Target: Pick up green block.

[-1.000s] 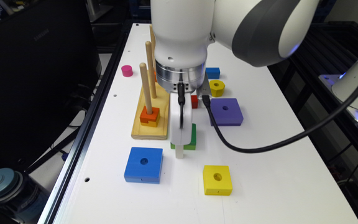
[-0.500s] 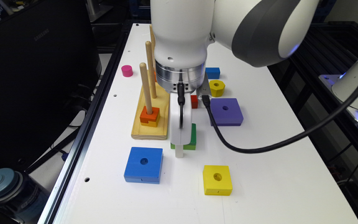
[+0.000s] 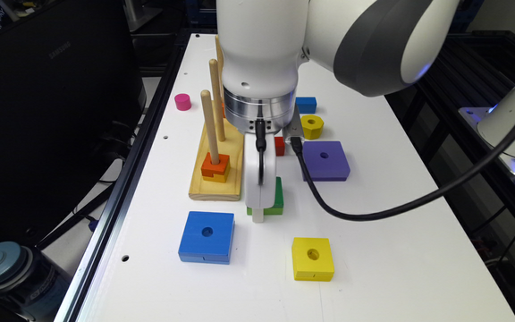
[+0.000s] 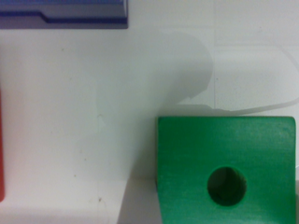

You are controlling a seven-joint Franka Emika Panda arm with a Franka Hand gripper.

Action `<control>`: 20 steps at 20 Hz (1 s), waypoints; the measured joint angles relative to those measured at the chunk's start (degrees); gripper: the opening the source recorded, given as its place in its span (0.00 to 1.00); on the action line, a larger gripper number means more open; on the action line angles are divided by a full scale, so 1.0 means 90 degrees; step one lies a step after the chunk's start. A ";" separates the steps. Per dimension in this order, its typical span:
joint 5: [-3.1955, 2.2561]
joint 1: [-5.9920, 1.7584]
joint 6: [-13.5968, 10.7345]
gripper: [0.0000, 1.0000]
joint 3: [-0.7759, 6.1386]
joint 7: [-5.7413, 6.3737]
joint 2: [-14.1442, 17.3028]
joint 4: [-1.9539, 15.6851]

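The green block point(image 3: 278, 197) lies flat on the white table point(image 3: 396, 250), in the middle, between the blue block point(image 3: 207, 236) at the exterior view's left and the purple block point(image 3: 325, 159) farther right, with the peg board point(image 3: 219, 172) just to its left. The gripper point(image 3: 259, 210) is down at the block's left edge; whether it is wide, narrow or already holding cannot be told. A good grasp would take opposite flat sides squarely before lifting straight up, clear of the yellow block point(image 3: 313, 258).
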 joint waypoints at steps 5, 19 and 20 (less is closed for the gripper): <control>0.0000 0.0000 0.0000 1.00 0.0000 0.0000 0.0000 0.0000; 0.0000 0.0000 0.0000 0.00 0.0000 0.0000 0.0000 0.0000; 0.0000 0.0000 0.0000 0.00 0.0000 0.0000 0.0000 0.0000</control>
